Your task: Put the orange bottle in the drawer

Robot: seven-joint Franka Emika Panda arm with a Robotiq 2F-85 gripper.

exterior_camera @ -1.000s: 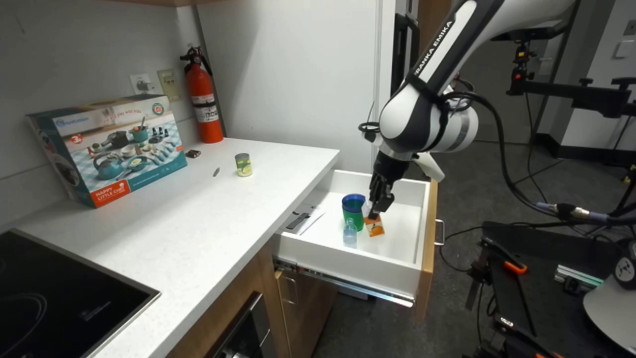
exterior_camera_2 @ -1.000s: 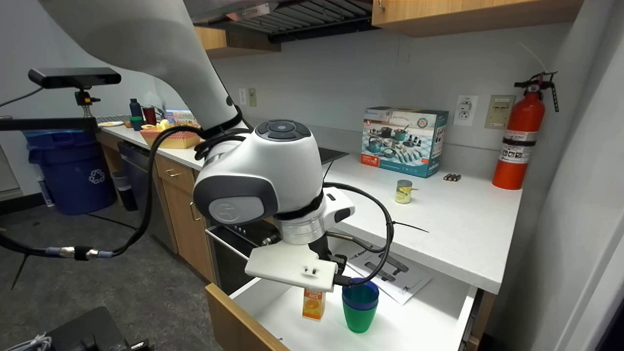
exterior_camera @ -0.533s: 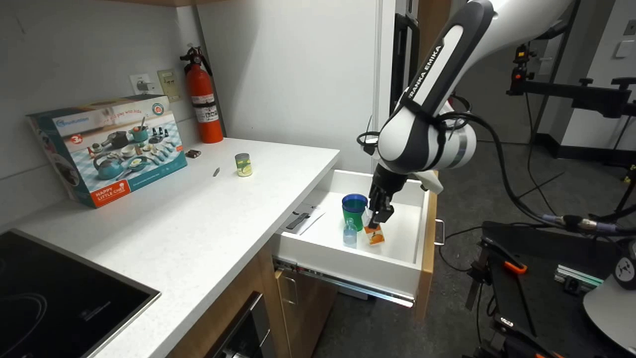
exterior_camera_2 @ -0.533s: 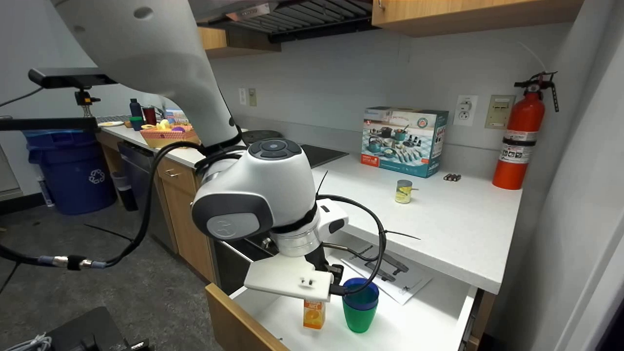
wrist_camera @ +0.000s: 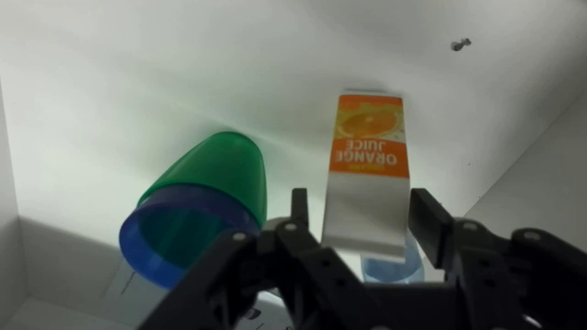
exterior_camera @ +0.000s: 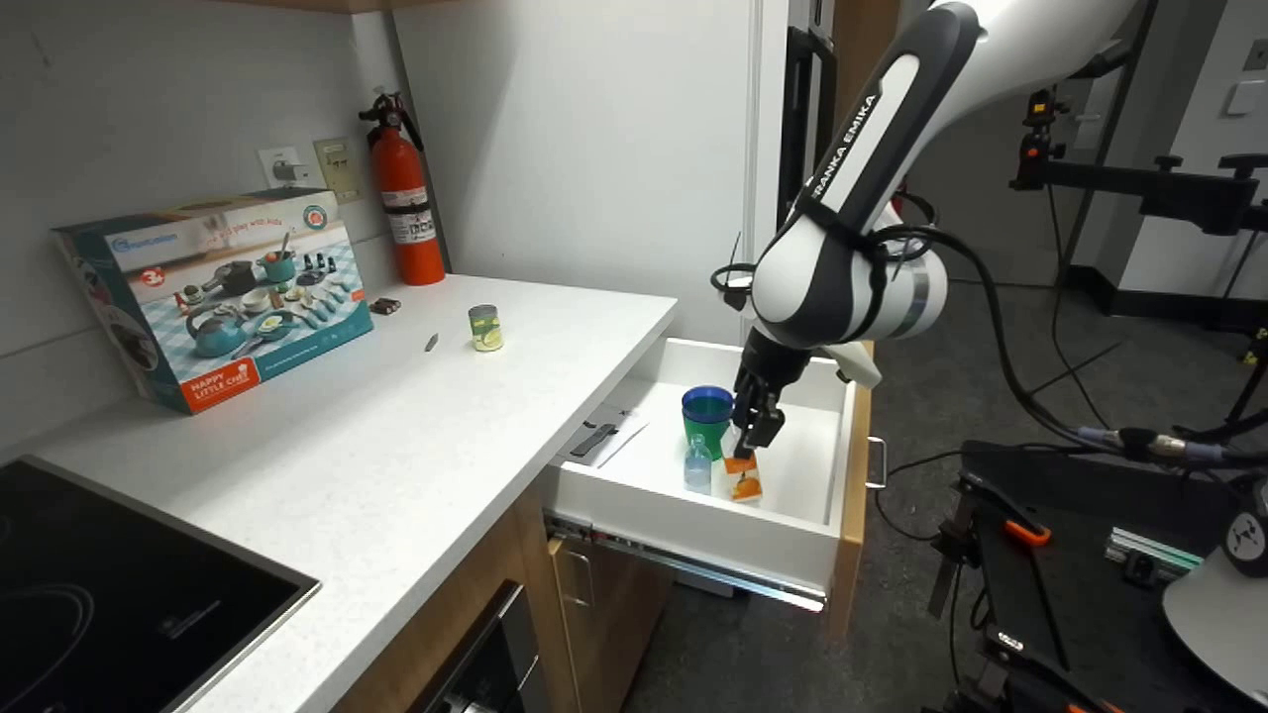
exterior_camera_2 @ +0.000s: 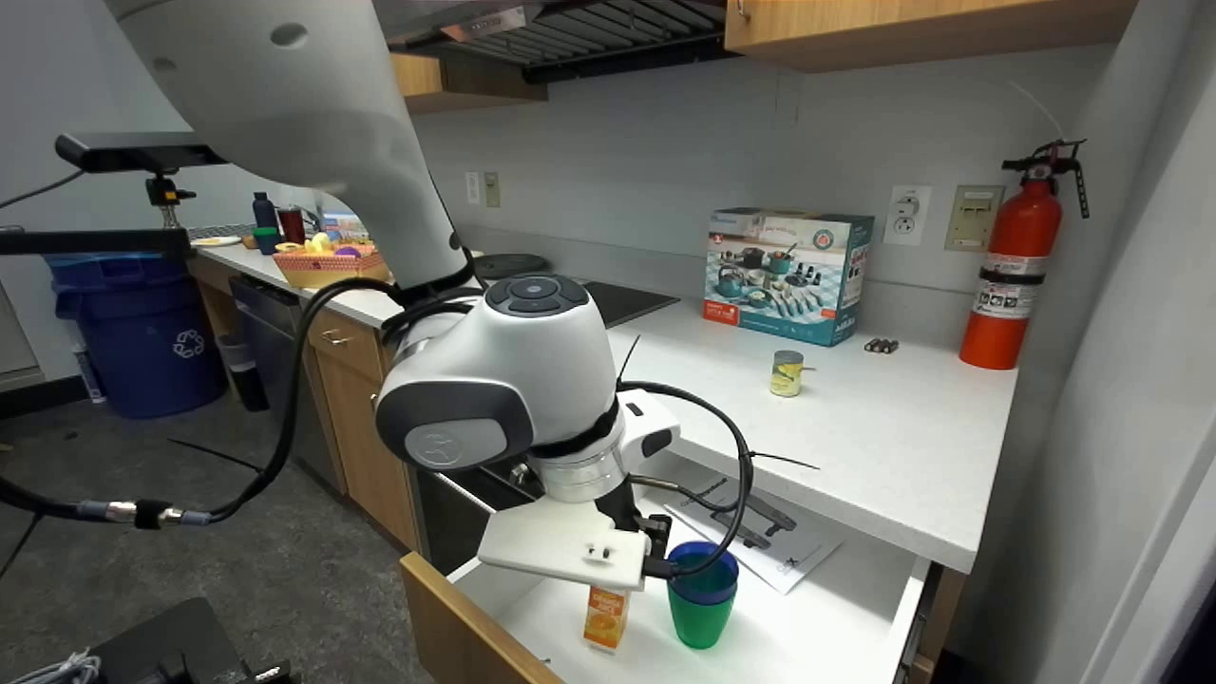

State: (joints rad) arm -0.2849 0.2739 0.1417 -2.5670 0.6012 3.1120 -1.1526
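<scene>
From my end, in an exterior view, I had the toy kitchen box (exterior_camera_2: 781, 277) on the white counter (exterior_camera_2: 893, 437), yellowish can (exterior_camera_2: 787, 373) sitting in front of it, red fire extinguisher (exterior_camera_2: 1013, 271) off to its right. Way left of the box I saw a basket (exterior_camera_2: 328, 270) and a blue recycling bin (exterior_camera_2: 142, 337).

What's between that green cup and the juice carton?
In the wrist view, one finger of the hand shows there; higher in the picture, only white drawer floor.

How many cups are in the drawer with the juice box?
2: a blue cup nested in a green cup, standing in the drawer beside the orange juice carton that the open claw straddles. More could be hidden inside.
</scene>
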